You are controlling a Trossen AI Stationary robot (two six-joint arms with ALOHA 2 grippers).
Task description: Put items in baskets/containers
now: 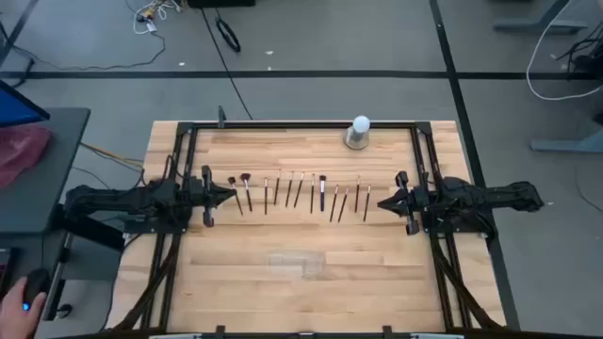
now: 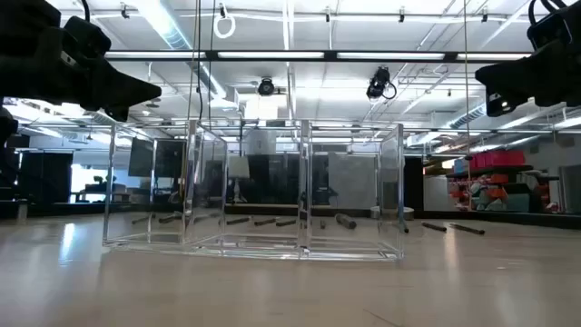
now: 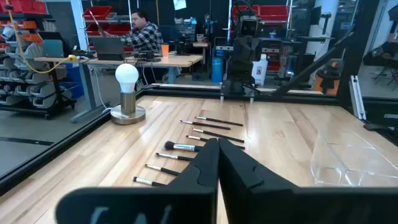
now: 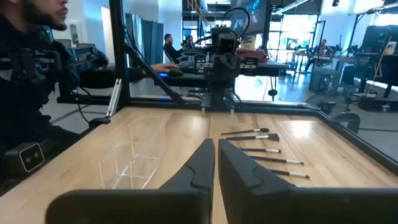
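Clear tray (image 2: 254,191), both jaws shut, empty

Two matte black jointed arms, each ending in a hand (image 1: 226,191) of two tapered, wedge-shaped black fingers (image 3: 205,165).

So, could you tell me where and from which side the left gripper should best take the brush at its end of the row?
Probably mid-handle, from straight above. The end brush lies flat on the table, its thin handle across the shut left gripper's reach, with a neighbouring brush close beside it, so a side approach looks cramped.
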